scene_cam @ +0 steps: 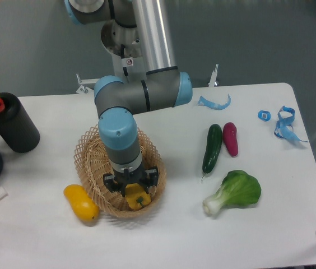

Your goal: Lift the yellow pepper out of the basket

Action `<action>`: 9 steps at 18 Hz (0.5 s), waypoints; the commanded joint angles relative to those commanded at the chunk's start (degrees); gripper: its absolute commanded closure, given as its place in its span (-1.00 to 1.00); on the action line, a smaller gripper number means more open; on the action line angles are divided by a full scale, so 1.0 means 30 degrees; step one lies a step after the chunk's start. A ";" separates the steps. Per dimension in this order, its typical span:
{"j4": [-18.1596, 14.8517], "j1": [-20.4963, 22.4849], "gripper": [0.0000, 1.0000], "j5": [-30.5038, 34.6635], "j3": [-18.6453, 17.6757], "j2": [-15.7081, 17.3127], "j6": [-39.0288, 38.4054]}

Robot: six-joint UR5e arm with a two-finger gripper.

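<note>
- Inside the wicker basket, at its near end, sits the yellow pepper, green stem facing the camera; too lumpy to judge a long axis.
- Directly above, the gripper points straight down, fingers flanking the pepper; whether they grip it cannot be told.

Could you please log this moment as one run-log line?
phase: grasp approach | hand: down over yellow pepper | pepper: in basket | grip: unclear

A white table with rounded corners fills most of the view; behind it stands a plain grey-blue wall; the light is soft and even, with only faint shadows on the table surface.
</note>
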 joint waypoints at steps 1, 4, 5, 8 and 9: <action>-0.0058 0.0087 0.27 -0.0087 0.0029 0.0322 0.0528; -0.0059 0.0467 0.27 -0.0176 0.0525 0.0969 0.2869; -0.0088 0.0643 0.27 -0.0147 0.0818 0.1086 0.3660; -0.0088 0.1928 0.27 -0.0147 0.1054 0.1495 0.7696; -0.0088 0.2543 0.27 -0.0176 0.1171 0.1642 0.9016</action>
